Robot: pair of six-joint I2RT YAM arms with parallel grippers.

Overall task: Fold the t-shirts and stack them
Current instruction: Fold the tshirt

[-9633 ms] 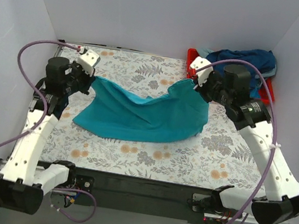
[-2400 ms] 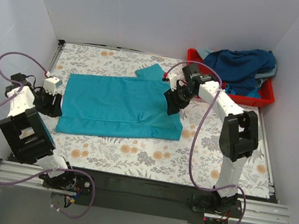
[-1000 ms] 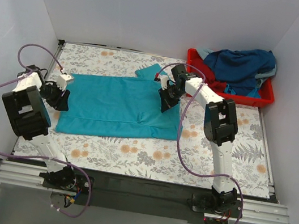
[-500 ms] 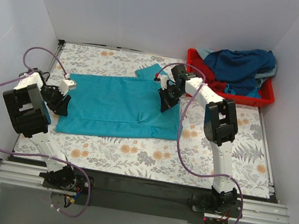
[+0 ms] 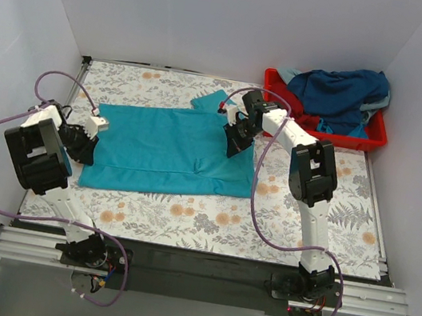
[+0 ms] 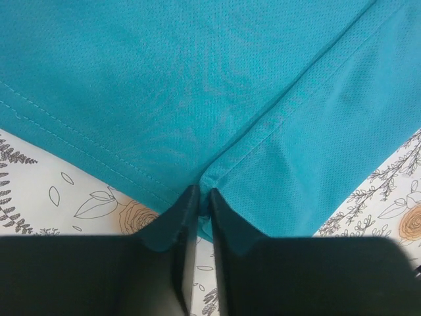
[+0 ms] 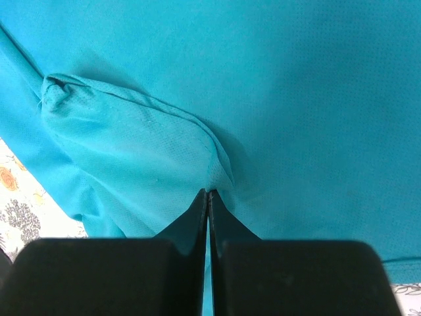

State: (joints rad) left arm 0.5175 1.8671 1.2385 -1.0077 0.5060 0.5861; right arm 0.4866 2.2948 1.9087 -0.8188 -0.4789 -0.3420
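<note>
A teal-turquoise t-shirt [image 5: 168, 149] lies spread flat on the floral table. My left gripper [image 5: 90, 141] is at its left edge, shut on a pinch of the hem where a seam meets it [image 6: 202, 192]. My right gripper [image 5: 232, 143] is over the shirt's right part, shut on a fold of its cloth [image 7: 209, 189] beside a bunched sleeve [image 7: 125, 145]. A navy blue t-shirt [image 5: 344, 87] is heaped in the red tray with some teal cloth under it.
The red plastic tray [image 5: 364, 136] stands at the back right corner. White walls close the table on three sides. The floral tablecloth [image 5: 208, 222] shows in front of the shirt and to its right.
The shirt was held up between both grippers and now lies flat. In the last second my left gripper edged right onto the shirt's left edge; the right one barely moved.
</note>
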